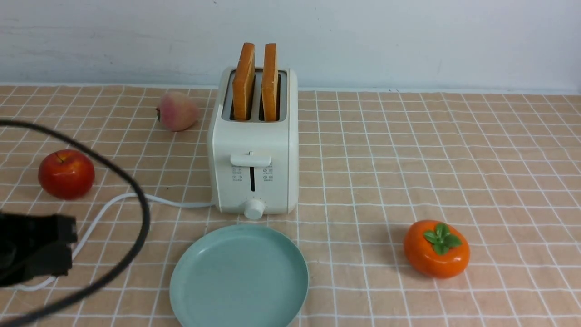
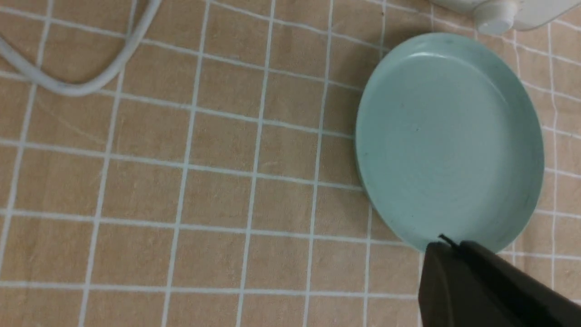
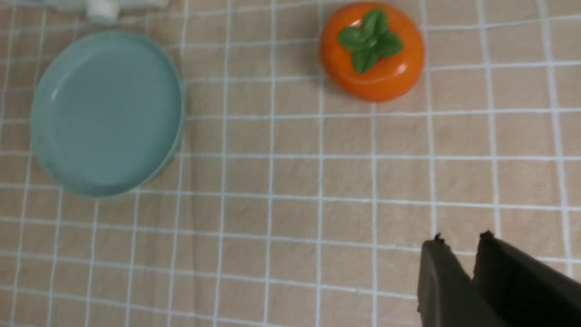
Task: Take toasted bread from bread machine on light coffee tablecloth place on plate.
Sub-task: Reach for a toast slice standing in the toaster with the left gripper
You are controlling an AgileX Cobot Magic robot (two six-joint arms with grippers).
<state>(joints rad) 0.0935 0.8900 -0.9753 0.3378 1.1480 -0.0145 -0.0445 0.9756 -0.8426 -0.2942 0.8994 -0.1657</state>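
Two slices of toasted bread (image 1: 243, 84) (image 1: 269, 84) stand upright in the slots of the cream-white bread machine (image 1: 254, 154), which sits on the light coffee tablecloth (image 1: 408, 150). The pale blue-green plate (image 1: 239, 277) lies bare just in front of it. My left gripper (image 1: 70, 245) hovers well above the table at the near left, shut and holding nothing; in the left wrist view its tips (image 2: 447, 245) sit over the plate's (image 2: 449, 141) near rim. My right gripper (image 3: 460, 240) shows only in its wrist view, narrowly open over bare cloth, right of the plate (image 3: 106, 113).
A red apple (image 1: 66, 174) and a peach (image 1: 177, 111) lie left of the bread machine. An orange persimmon (image 1: 436, 248) (image 3: 372, 50) sits at the near right. The white cord (image 1: 113, 204) trails left, and a black cable (image 1: 136, 204) arcs over it.
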